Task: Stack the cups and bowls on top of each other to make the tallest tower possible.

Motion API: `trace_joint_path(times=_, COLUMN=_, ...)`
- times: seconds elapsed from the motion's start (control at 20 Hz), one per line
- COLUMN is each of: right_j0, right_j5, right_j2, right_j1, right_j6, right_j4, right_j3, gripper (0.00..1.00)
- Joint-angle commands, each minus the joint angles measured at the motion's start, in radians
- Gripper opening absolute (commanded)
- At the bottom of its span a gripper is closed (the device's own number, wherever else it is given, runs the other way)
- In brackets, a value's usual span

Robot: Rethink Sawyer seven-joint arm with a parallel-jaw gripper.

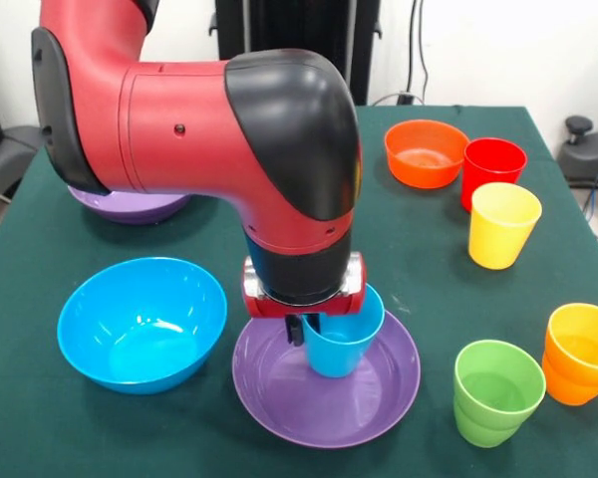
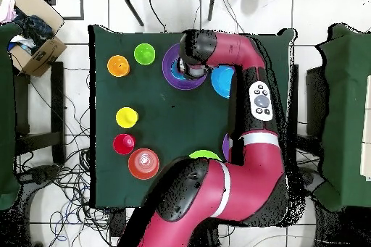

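While over purple bowl [image 1: 279, 393] | gripper [image 1: 301, 327] jaws clenched on blue cup [image 1: 344, 339] rim | cup upright inside bowl

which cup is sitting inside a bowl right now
The blue cup, upright inside the purple bowl under the gripper. The red, yellow, orange and green cups stand on the table.
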Motion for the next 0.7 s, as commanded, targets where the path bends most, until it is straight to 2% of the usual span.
trace_joint_path(times=0.05, right_j0=-0.022, right_j5=-0.102, right_j2=0.041, right_j1=-0.019, right_j6=-0.219, right_j4=-0.054, right_j3=0.113, gripper=0.0)
trace_joint_path(times=0.4, right_j0=-0.03, right_j5=-0.118, right_j2=0.055, right_j1=-0.022, right_j6=-0.225, right_j4=-0.048, right_j3=0.124, gripper=0.0)
trace_joint_path(times=0.7, right_j0=-0.012, right_j5=-0.06, right_j2=0.06, right_j1=-0.005, right_j6=-0.232, right_j4=-0.045, right_j3=0.058, gripper=0.0)
